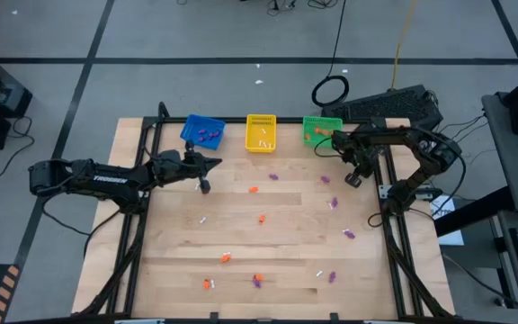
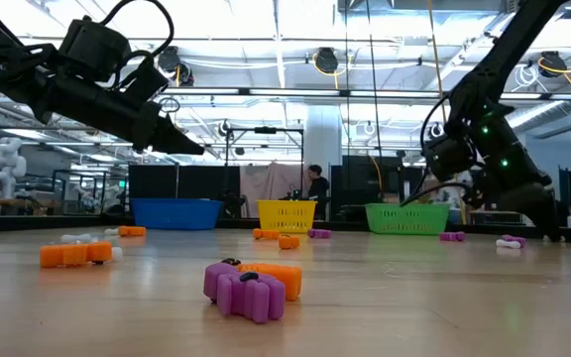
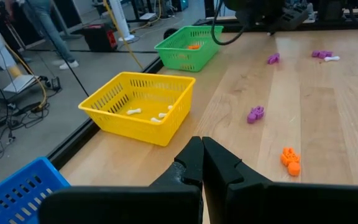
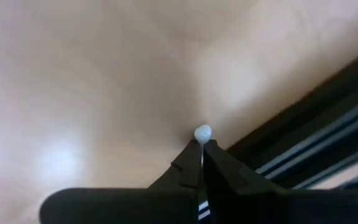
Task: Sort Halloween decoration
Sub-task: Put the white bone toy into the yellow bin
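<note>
Halloween decoration pieces lie scattered over the wooden table (image 1: 241,238): purple ones (image 1: 273,177) (image 3: 256,114), orange ones (image 1: 262,218) (image 3: 290,159) and white ones (image 1: 202,219). My right gripper (image 1: 352,180) (image 4: 202,144) is at the table's right side beside the black frame rail, pointing steeply down, shut on a tiny white trinket (image 4: 202,132). My left gripper (image 1: 214,163) (image 3: 202,146) hovers shut and empty above the far left of the table, in front of the blue basket (image 1: 203,130). My right gripper pinches the white trinket between its two fingertips (image 4: 211,149), coming from above and pointing steeply down. Only the trinket's rounded end (image 4: 202,131) shows past the tips; the fingers hide the other end. Whether it still touches the wood, I cannot tell.
Along the far edge stand the blue basket, a yellow basket (image 1: 261,132) (image 3: 138,106) holding white pieces, and a green basket (image 1: 321,130) (image 3: 188,46) holding orange ones. A black frame rail (image 1: 390,193) runs along the right edge. People stand beyond the table.
</note>
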Controlling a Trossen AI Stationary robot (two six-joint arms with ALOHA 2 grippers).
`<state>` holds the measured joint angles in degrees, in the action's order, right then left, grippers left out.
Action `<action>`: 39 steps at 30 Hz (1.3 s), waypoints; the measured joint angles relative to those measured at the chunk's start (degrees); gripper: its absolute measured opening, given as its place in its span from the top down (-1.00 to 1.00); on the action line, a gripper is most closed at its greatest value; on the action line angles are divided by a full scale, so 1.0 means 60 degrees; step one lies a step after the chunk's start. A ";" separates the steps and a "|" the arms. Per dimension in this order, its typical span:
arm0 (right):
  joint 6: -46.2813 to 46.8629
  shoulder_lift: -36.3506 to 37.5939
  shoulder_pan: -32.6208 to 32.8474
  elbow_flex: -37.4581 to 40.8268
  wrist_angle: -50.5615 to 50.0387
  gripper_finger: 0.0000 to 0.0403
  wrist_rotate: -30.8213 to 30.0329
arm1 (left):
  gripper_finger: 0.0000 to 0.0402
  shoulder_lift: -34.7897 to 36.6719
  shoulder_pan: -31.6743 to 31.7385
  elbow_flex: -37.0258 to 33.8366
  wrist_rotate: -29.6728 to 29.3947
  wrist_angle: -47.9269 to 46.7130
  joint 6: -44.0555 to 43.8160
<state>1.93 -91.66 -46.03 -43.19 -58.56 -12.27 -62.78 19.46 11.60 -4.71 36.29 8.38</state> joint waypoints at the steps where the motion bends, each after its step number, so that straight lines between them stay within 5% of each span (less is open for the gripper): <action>1: -0.0014 0.0005 0.0071 -0.0005 -0.0001 0.98 0.0131 | 1.00 0.0000 0.0000 0.0000 0.0000 0.0000 0.0004; 21: 0.0844 0.1195 0.2089 -0.0176 0.0339 1.00 0.2231 | 1.00 0.0000 0.0001 0.0000 0.0000 0.0018 0.0000; 31: 0.2047 0.2198 0.3463 -0.0176 0.1929 1.00 0.2846 | 1.00 0.0000 0.0000 0.0000 0.0000 0.0025 0.0000; 39: 0.2519 0.2101 0.4412 -0.0180 0.4761 1.00 0.2855 | 1.00 0.0000 0.0000 0.0000 0.0000 0.0013 -0.0018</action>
<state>17.04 -79.06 -19.56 -44.27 -29.99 4.86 -62.78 19.46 11.60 -4.71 36.37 8.27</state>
